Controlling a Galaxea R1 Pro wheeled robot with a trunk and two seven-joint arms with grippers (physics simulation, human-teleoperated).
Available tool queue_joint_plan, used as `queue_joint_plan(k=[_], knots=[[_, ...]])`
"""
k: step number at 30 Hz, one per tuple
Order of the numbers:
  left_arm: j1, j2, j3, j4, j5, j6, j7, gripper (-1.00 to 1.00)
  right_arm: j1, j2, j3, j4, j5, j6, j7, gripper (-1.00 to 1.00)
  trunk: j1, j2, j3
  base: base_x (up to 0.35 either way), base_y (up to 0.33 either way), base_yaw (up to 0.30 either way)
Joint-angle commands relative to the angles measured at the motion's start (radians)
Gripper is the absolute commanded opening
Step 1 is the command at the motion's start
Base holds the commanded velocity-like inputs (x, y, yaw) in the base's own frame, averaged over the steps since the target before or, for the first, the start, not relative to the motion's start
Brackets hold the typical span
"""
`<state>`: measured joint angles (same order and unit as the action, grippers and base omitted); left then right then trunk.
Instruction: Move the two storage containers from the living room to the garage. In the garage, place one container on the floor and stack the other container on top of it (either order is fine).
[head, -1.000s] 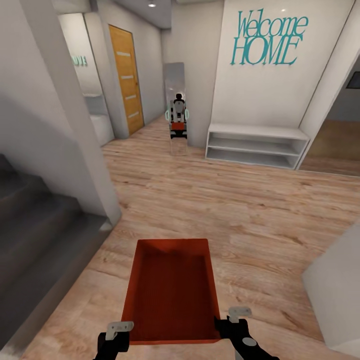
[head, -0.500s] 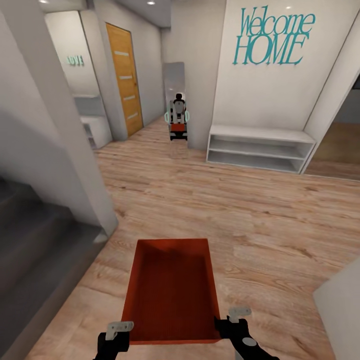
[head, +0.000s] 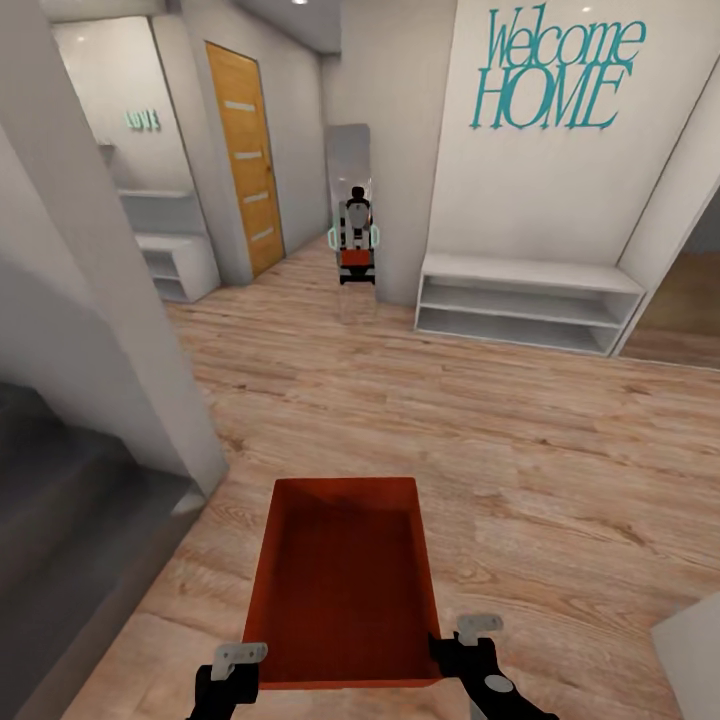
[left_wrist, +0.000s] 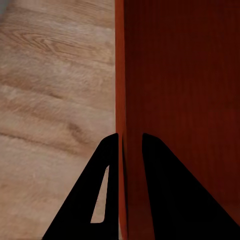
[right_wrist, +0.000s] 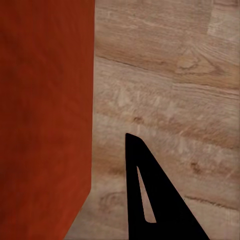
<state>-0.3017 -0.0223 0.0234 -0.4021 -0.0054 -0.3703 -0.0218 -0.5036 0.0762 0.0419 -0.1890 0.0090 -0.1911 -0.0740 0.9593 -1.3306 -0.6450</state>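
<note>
One orange-red storage container (head: 345, 585) hangs in front of me over the light wood-plank floor (head: 520, 440), open top up, nothing inside. My left gripper (head: 240, 668) grips its near left corner; in the left wrist view the two black fingers (left_wrist: 107, 165) straddle the thin container wall (left_wrist: 121, 75), shut on it. My right gripper (head: 455, 648) sits at the near right corner; in the right wrist view one finger (right_wrist: 142, 195) lies outside the container wall (right_wrist: 45, 110), the other is hidden. The second container is out of view.
A dark grey staircase (head: 60, 500) and a white wall corner (head: 130, 330) are on the left. Ahead stand a tall mirror (head: 350, 160) reflecting me, a wooden door (head: 240, 150) and a low white shelf bench (head: 520, 300). A pale block (head: 695, 650) edges in at lower right.
The whole view has shifted: I have rolled forward, the stair wall slid left and more of the left alcove shows. Container and grippers keep their place in front of me.
</note>
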Motion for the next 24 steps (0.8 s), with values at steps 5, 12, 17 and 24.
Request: queue_joint_plan(k=[5, 12, 17, 24], knots=[[0.0, 0.001, 0.013, 0.0, 0.012, -0.002, 0.009, -1.0, -0.001, -0.015, -0.01, 0.0, 0.0, -0.004, -0.012, -1.0, 0.001, 0.0, -0.001, 0.347, 0.0, 0.0], [0.0, 0.001, 0.013, 0.0, 0.012, -0.002, 0.009, -1.0, -0.001, -0.015, -0.01, 0.0, 0.0, -0.004, -0.012, -1.0, 0.001, 0.0, -0.001, 0.347, 0.0, 0.0], [0.0, 0.001, 0.013, 0.0, 0.012, -0.002, 0.009, -1.0, -0.001, -0.015, -0.01, 0.0, 0.0, -0.004, -0.012, -1.0, 0.001, 0.0, -0.001, 0.347, 0.0, 0.0], [0.0, 0.001, 0.013, 0.0, 0.012, -0.002, 0.009, -1.0, -0.001, -0.015, -0.01, 0.0, 0.0, -0.004, -0.012, -1.0, 0.001, 0.0, -0.001, 0.347, 0.0, 0.0]])
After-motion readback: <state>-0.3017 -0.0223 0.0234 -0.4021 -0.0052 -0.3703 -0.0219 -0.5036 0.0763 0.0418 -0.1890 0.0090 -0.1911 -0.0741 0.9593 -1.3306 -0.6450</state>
